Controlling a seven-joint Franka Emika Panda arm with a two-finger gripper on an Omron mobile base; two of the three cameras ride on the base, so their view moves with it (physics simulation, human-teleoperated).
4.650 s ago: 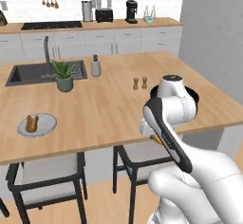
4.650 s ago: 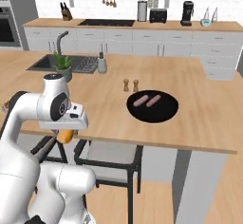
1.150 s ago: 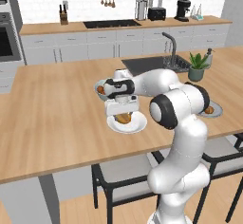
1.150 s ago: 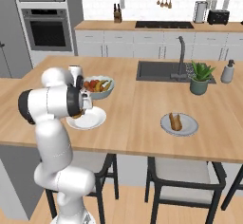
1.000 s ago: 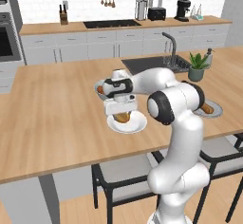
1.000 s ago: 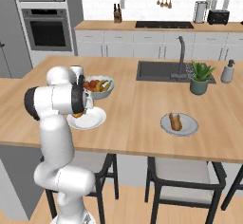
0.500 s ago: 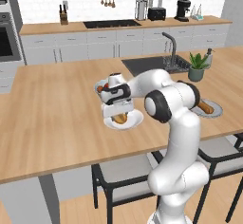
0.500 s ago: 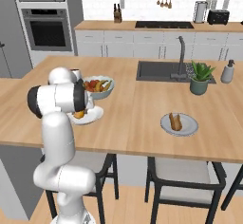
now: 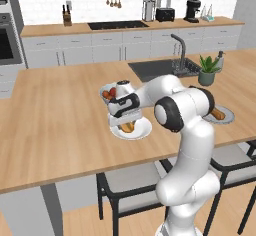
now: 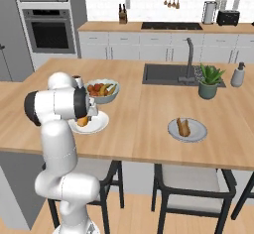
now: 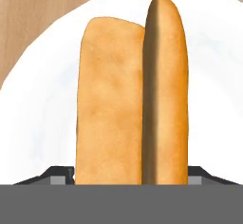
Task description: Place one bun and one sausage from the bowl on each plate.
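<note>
Island counter (image 9: 60, 130): wooden top carrying every item below.

Fruit bowl (image 10: 103, 95): pale, deep, holding mixed colourful fruit; stands just behind the near plate; no part of the task.

Near plate (image 9: 142, 131): white, set at the counter's front edge. Holds one bun (image 11: 128, 99), lying flat with its split side up, apparently just set down; no sausage visible on it.

Far plate (image 10: 196, 131): light grey, well apart from the near one, holding a brownish piece, bun or sausage unclear.

Gripper (image 9: 126, 116): low over the near plate, jaws closed on the bun, still holding it.
</note>
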